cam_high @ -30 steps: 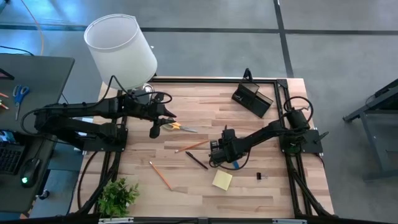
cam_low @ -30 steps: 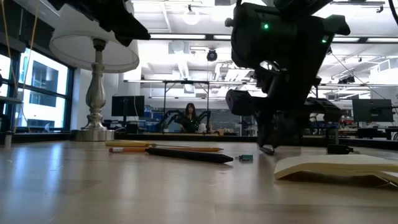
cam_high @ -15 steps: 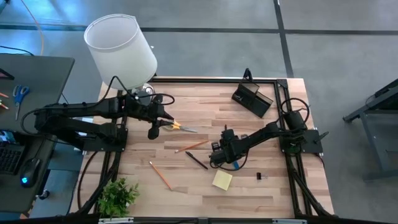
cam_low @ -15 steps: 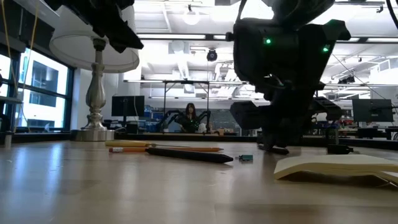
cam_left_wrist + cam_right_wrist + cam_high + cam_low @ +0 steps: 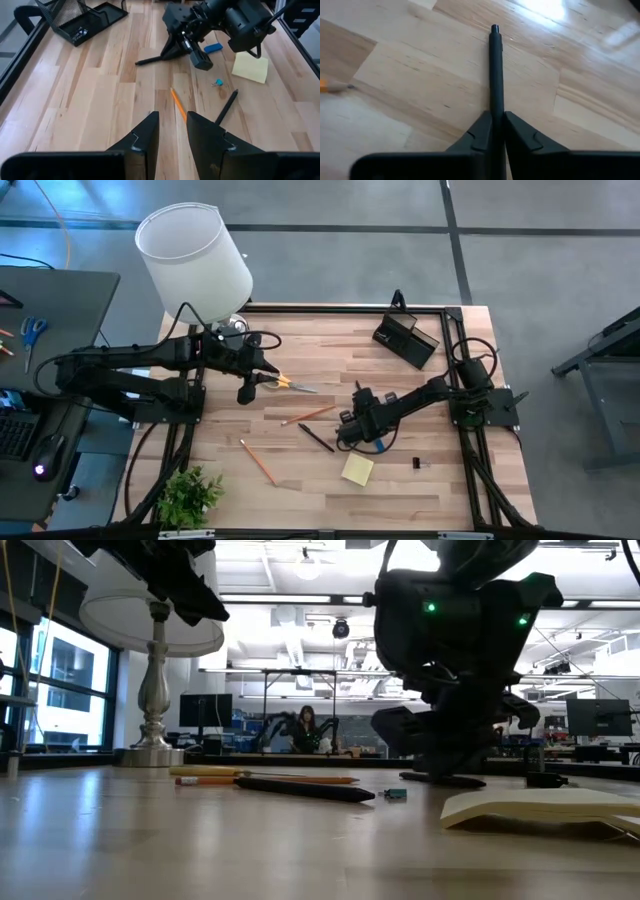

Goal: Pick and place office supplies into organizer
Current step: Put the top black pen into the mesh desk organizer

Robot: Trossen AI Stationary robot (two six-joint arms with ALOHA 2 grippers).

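Right gripper (image 5: 492, 131) pinches slim round black pen (image 5: 495, 70) on pale wood-plank table (image 5: 410, 70).

Blk pen (image 5: 495, 75) pinched in right tool (image 5: 496, 131).

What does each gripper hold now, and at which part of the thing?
The right gripper is shut on the black pen, near one end. The left gripper is open above the table and holds nothing.

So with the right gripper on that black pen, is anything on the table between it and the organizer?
Nothing visible. The right gripper is shut on the black pen, and the wood between there and the organizer at the far right corner is bare.
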